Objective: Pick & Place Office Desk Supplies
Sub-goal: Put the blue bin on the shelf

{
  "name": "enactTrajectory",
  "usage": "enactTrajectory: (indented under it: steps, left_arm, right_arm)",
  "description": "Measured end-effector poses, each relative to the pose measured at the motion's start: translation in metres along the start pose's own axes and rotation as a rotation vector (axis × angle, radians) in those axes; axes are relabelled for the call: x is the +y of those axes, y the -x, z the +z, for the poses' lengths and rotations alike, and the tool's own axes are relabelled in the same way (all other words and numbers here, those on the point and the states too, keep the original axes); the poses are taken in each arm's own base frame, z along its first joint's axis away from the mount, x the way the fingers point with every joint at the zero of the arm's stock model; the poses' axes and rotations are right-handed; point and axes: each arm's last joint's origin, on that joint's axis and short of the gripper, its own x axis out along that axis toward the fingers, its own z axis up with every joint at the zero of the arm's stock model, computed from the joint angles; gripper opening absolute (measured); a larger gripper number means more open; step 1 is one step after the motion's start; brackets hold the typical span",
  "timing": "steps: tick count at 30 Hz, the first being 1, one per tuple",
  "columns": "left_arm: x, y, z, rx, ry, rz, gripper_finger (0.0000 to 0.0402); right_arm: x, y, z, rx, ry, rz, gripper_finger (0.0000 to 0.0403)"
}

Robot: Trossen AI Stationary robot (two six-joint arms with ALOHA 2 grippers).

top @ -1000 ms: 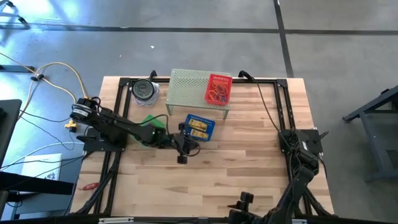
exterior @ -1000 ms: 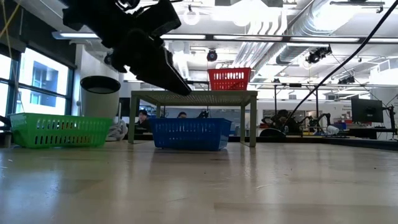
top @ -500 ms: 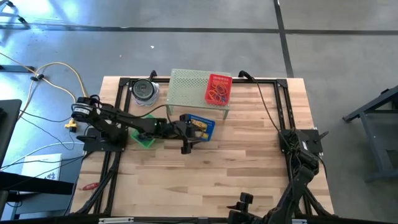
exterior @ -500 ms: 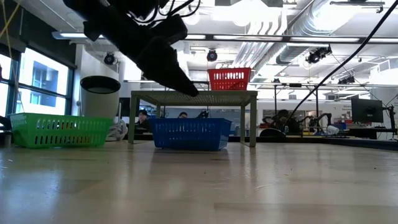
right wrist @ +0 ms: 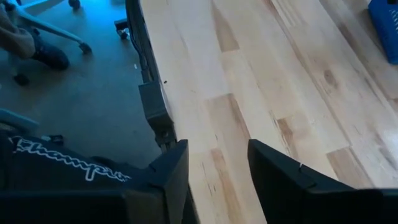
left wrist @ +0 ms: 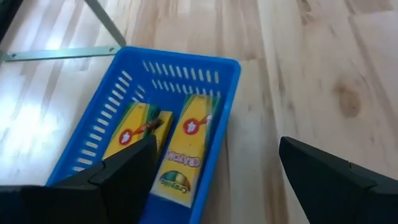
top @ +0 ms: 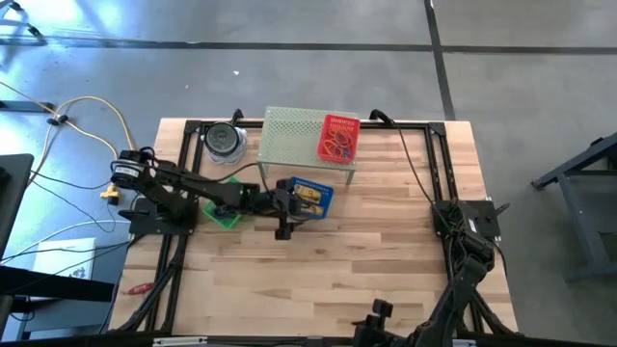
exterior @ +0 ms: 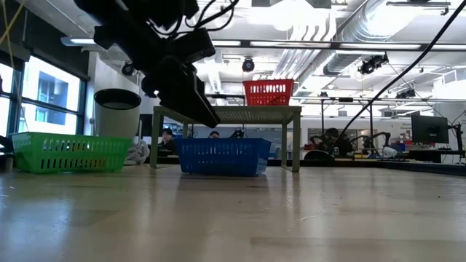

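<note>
Fingers spread above the blue basket

Fingers [left wrist: 118,180] of the left gripper [left wrist: 214,180] stand wide apart with nothing between them, hovering just over the near edge of the blue basket [left wrist: 225,106]. Inside that basket lie two yellow boxes [left wrist: 186,146] side by side, flat on the bottom, each with a red mark on its face. In the high view the left gripper [top: 282,214] sits at the basket's left end, its arm reaching across from the left side of the tabletop [top: 386,241] and passing over a green basket [top: 229,214]. In the low view the gripper hangs in the air, clear of the wood.

Behind the blue basket [top: 310,196] stands a low perforated metal shelf [top: 294,137]; the blue basket lies partly under its front edge. On top of the shelf, toward its right end, sits a red basket [top: 338,139] holding a tangle of thin orange band loops [top: 336,148]. A round dark container [top: 225,141] stands near the back left corner of the tabletop, just left of the shelf.

The right gripper [right wrist: 214,180] waits above the near edge of the tabletop, just right of the middle. Its fingers [right wrist: 283,177] are parted with only bare wood showing through the gap. Beyond the table edge in that wrist view, a person's dark sleeve with white lettering shows on the floor side.
</note>
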Motion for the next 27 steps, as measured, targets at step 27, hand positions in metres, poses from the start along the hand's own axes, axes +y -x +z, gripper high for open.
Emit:
enactTrajectory:
  steps: [27]
  left_arm:
    - [-0.012, -0.058, -0.036, 0.117, -0.041, 0.142, 0.0259]
  right_arm:
    - [0.003, 0.000, 0.002, -0.016, -0.008, 0.028, 0.0148]
